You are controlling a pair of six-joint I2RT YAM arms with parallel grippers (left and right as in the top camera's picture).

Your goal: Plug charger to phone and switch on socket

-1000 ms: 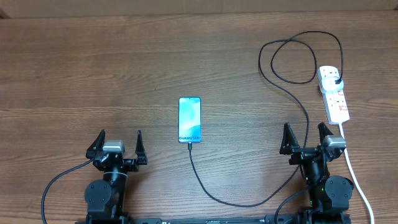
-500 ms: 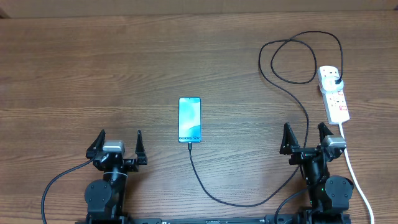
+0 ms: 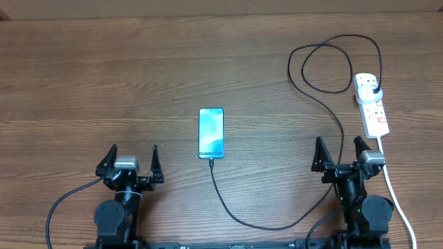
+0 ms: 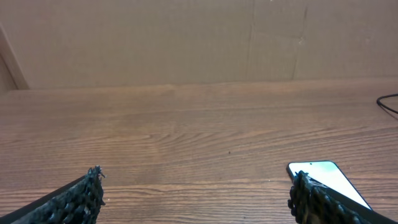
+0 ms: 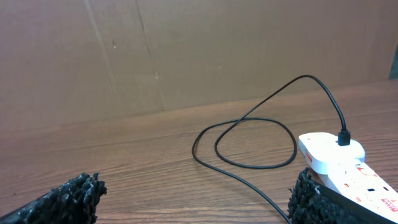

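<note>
A: On the desk [image 3: 104,76], where does everything sit?
B: Phone [image 3: 211,133] in the middle. The charger [image 5: 308,76] trails from its near edge to the socket [image 3: 372,105] at far right. It seems plugged in, but it's too small to be sure.
A: Grippers?
B: Left gripper [image 3: 133,148] and right gripper [image 3: 338,141] both gape, empty. Cable's floppy, so pinch the stiff tip. Phone's light and slick, so it'll likely slide.

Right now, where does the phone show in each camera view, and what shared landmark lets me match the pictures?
Overhead: the phone lies screen up at the centre of the picture, ahead of the two arms.
Left wrist: lower right corner, only its far end showing.
Right wrist: not in it.
Shared landmark: the charger's black cable, looped at upper right overhead, a sliver at the right edge in left wrist, looped mid-picture in right wrist.
</note>
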